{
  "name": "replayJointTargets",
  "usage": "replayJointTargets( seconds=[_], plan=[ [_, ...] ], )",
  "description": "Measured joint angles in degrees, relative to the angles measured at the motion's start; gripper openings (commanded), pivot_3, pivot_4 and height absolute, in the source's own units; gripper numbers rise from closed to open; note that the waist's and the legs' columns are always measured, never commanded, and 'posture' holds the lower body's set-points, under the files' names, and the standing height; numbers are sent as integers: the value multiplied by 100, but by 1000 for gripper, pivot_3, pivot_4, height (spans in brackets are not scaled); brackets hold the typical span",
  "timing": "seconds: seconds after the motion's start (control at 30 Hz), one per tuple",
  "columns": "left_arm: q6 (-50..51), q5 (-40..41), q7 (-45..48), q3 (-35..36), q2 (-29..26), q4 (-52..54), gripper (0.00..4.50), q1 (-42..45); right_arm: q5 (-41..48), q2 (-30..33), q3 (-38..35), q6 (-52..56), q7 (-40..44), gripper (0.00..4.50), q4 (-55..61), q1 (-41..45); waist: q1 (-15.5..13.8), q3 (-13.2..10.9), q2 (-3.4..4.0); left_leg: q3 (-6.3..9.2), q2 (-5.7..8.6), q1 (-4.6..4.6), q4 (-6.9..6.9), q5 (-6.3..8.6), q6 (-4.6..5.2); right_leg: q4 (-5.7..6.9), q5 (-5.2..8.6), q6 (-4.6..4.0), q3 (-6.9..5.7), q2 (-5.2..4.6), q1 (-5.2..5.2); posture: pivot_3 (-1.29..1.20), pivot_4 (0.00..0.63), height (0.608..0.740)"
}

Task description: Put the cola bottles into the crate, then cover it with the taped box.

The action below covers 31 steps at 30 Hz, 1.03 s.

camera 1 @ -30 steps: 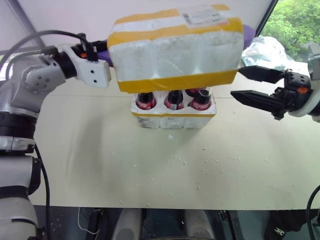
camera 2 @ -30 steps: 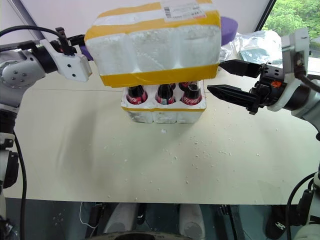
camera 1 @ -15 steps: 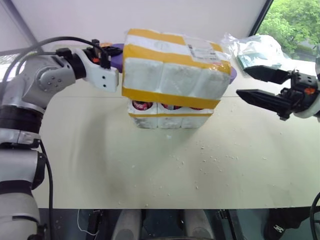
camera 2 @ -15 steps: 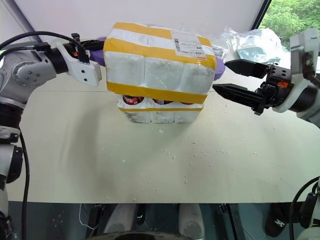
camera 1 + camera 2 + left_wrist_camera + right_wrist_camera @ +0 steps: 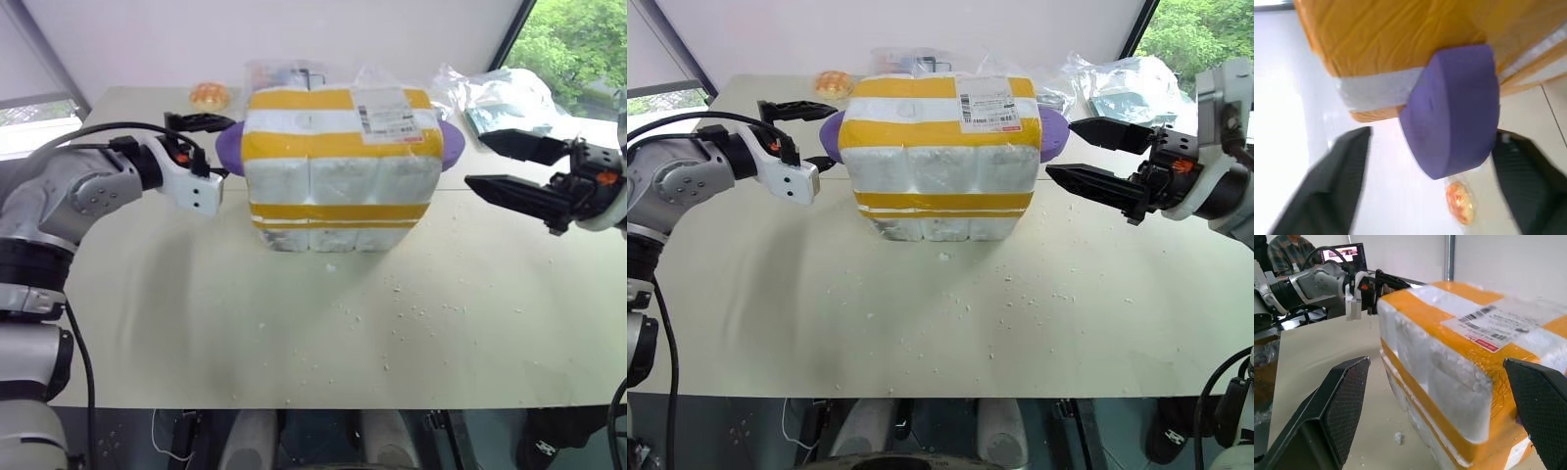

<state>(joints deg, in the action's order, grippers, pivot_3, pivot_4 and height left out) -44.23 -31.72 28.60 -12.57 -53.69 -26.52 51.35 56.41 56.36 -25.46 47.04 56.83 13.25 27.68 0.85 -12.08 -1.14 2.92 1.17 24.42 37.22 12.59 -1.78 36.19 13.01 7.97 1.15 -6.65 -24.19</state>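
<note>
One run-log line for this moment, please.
phase: covering | box: seated on crate | left gripper: open, beside box | right gripper: open, clear of box

Left gripper point(image 5: 795, 134) fingers spread, right gripper point(image 5: 1087, 153) fingers spread, both arms raised

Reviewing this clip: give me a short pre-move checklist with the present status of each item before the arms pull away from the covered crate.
1. Taped box seated over crate: ok, level, edges lined up.
2. Cola bottles covered: ok, hidden under the box; count cannot tell.
3. Left gripper released: ok, fingers spread around the purple knob, not clamping.
4. Right gripper clear: ok, open, apart from the box.
5. Table clear of obstacles for retreat: ok, only foam crumbs in front, a bun and plastic bags at the back.
</note>
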Motion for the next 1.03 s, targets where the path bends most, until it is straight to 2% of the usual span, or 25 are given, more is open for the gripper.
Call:
replayJointTargets(
  seconds=[0.27,0.33,0.4,0.5,0.57,0.6,0.67,0.73,0.87,1.03],
  plan=[
    [-286,45,-274,176,-452,379,4479,-461,-171,85,145,-73,192,4500,-159,93,12,0,0,-1,0,-1,-1,0,0,1,0,0,0,0,0,0,150,737],
    [-130,806,17,432,-622,720,4479,-941,-227,100,208,-112,250,4500,-221,105,26,0,1,-1,-2,-2,-2,0,0,1,0,-1,1,-1,-1,0,150,737],
    [367,1930,607,662,-722,1139,4479,-1507,-281,114,218,-126,311,4500,-257,82,27,-1,2,-1,-4,-2,-5,0,0,4,1,-2,2,-1,-4,0,150,737],
    [1809,3666,1453,1087,-749,1904,4479,-2219,-358,124,240,-140,395,4500,-337,74,20,-1,3,0,-5,0,-2,0,0,2,0,-3,2,-1,-5,0,150,737],
    [3272,4839,1813,1439,-830,2335,4479,-2448,-417,128,262,-167,438,4500,-360,81,11,-1,3,1,-5,-1,2,0,0,3,0,-2,2,0,-3,0,150,737],
    [4239,5618,1926,1670,-878,2490,4479,-2475,-452,132,272,-187,460,4500,-378,81,12,-1,3,1,-5,0,3,0,0,3,0,-2,2,0,-2,0,150,737],
    [6688,7720,2200,2405,-1184,2553,4479,-2445,-561,142,330,-254,549,4500,-453,80,39,-3,1,5,-7,-1,3,0,0,4,2,0,1,3,-2,0,150,737],
    [8119,8798,2492,2919,-1523,2442,4479,-2368,-669,151,393,-316,622,4500,-530,73,60,-4,4,4,-6,-4,0,0,0,3,3,0,1,4,-2,0,150,737],
    [9233,9389,2791,3388,-1665,2329,4479,-2303,-791,152,474,-368,712,4500,-615,74,83,-2,13,4,-7,-8,-4,0,0,5,4,-2,1,10,-2,0,150,737],
    [9618,9404,2887,3415,-1653,2398,4479,-2178,-839,132,497,-384,708,4500,-715,151,89,-2,12,2,-7,-6,-2,0,-1,1,3,-3,4,10,-1,0,150,737]
  ],
)
